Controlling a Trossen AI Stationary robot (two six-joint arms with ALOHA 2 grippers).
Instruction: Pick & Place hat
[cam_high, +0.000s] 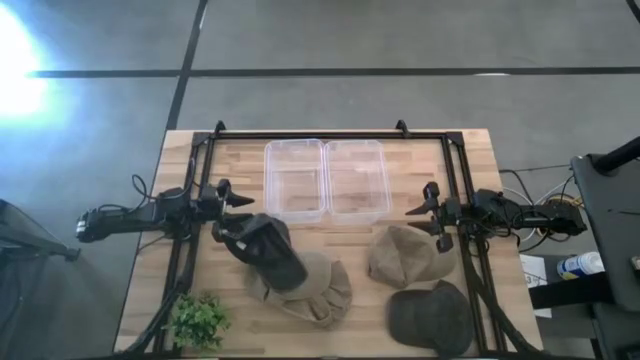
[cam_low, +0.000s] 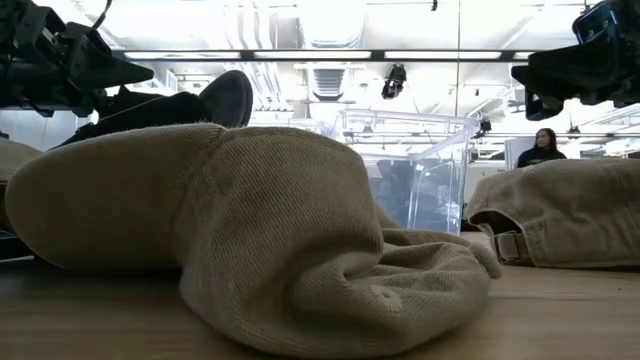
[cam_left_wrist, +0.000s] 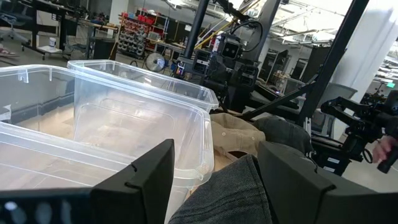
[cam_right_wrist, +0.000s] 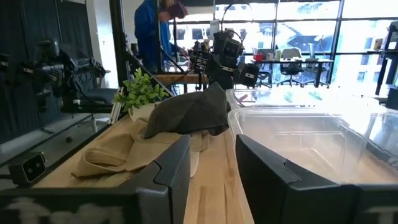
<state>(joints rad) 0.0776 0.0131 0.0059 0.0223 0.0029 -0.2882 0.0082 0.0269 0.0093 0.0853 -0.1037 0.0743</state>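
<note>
My left gripper (cam_high: 236, 203) is part open at a dark grey hat (cam_high: 268, 250) near the table's left side, in front of the left clear bin (cam_high: 294, 180). The right wrist view shows that hat (cam_right_wrist: 189, 112) lying on a crumpled tan hat (cam_high: 315, 290), which fills the low view (cam_low: 260, 230). My right gripper (cam_high: 428, 212) is open and hovers at the right, beside a second tan hat (cam_high: 400, 255). Another dark grey hat (cam_high: 430, 318) lies flat near the front right edge. My left gripper holds nothing, with no fabric pinched between its two fingers (cam_left_wrist: 146, 180). The hat lies slanting below the gripper toward the near edge. Its far end (cam_high: 290, 272) is over the tan hat.
Two clear plastic bins (cam_high: 357, 180) stand side by side at the table's far middle. A small green plant (cam_high: 198, 320) sits at the near left corner. A black frame (cam_high: 330, 135) runs around the table. People stand in the room beyond (cam_right_wrist: 152, 28).
</note>
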